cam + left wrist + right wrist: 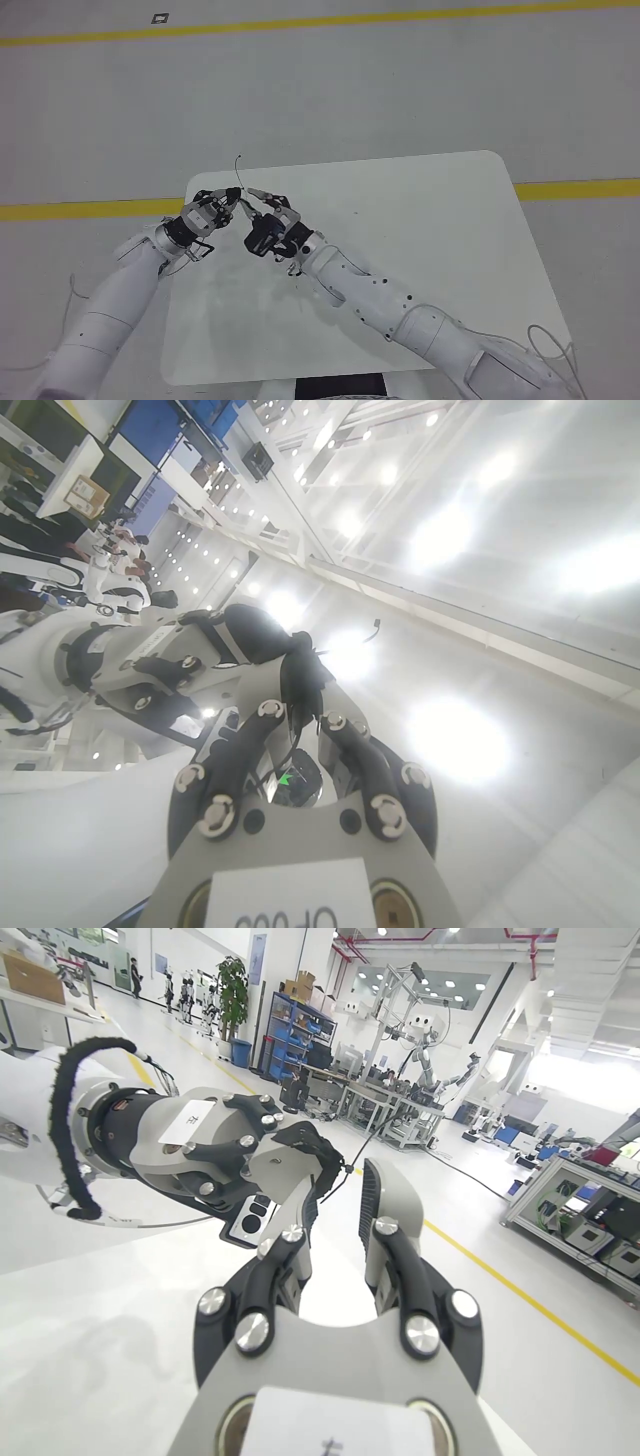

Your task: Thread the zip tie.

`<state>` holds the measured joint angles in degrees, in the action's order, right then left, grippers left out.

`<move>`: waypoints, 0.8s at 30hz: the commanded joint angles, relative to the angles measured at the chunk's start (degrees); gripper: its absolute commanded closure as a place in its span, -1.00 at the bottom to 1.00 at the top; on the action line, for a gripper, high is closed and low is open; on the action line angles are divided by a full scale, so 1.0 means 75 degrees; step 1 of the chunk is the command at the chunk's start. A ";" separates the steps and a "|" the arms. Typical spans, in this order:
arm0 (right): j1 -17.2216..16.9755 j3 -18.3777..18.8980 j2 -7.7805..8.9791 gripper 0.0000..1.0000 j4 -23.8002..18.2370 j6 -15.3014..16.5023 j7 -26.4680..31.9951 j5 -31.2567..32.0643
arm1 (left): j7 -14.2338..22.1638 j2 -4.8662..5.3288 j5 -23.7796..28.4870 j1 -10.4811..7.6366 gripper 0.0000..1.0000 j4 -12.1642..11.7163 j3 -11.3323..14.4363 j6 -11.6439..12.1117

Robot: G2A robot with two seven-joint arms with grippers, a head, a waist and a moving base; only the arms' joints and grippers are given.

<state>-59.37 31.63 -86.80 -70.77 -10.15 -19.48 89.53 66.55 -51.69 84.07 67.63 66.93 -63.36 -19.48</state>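
Bench: white bench [420, 250] on grey floor with yellow lines.
Left gripper [329, 1167]: jaws pinched on the black zip tie [345, 1169], above the bench's far edge.
Right gripper [342, 1183]: jaws partly open, just beside it.
Hidden: black pads cover the held part, so I cannot tell whether it is threaded.

Cannot follow the zip tie [376, 626] through the ceiling glare in the left wrist view, beyond its curled end. Cannot see the stretch clamped in the left pincer [330, 1162], buried under black finger padding. Too thin from above to trace between the pincers. Cannot tell contact from near miss between tail and partly open right pincer [342, 1180]. Cannot see much of the near edge of the desk [430, 230], covered by the right arm [400, 300].
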 commanded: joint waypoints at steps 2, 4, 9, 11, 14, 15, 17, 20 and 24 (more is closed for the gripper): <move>-0.0026 0.0051 -0.0038 1.00 0.0026 0.0018 0.0027 0.0053 | 0.0000 0.0000 0.0000 0.0000 1.00 0.0000 0.0000 0.0000; -0.0014 0.0057 -0.0054 1.00 0.0056 0.0002 0.0043 0.0057 | 0.0000 0.0000 0.0000 0.0000 1.00 0.0000 0.0000 0.0000; 0.0037 0.0031 -0.0035 1.00 0.0165 -0.0112 0.0065 0.0057 | 0.0000 0.0000 0.0000 0.0000 1.00 0.0000 0.0000 0.0000; 0.0025 0.0065 -0.0007 1.00 0.0161 -0.0146 0.0058 0.0057 | 0.0000 0.0000 0.0000 0.0000 1.00 0.0000 0.0000 0.0000; 0.0005 0.0094 0.0051 1.00 0.0122 -0.0197 0.0066 0.0057 | 0.0000 0.0000 0.0000 0.0000 1.00 0.0000 0.0000 0.0000; 0.0002 0.0092 0.0069 1.00 0.0106 -0.0211 0.0072 0.0057 | 0.0000 0.0000 0.0000 0.0000 1.00 0.0000 0.0000 0.0000; -0.0013 0.0093 0.0111 1.00 0.0067 -0.0246 0.0086 0.0057 | 0.0000 0.0000 0.0000 0.0000 1.00 0.0000 0.0000 0.0000; -0.0029 0.0077 0.0165 1.00 0.0010 -0.0278 0.0112 0.0057 | 0.0000 0.0000 0.0000 0.0000 1.00 0.0000 0.0000 0.0000; -0.0018 0.0020 0.0222 1.00 -0.0050 -0.0253 0.0140 0.0057 | 0.0000 0.0000 0.0000 0.0000 1.00 0.0000 0.0000 0.0000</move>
<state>-59.55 31.89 -85.20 -71.06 -12.15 -18.44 89.95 66.55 -51.69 84.07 67.63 66.93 -63.36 -19.48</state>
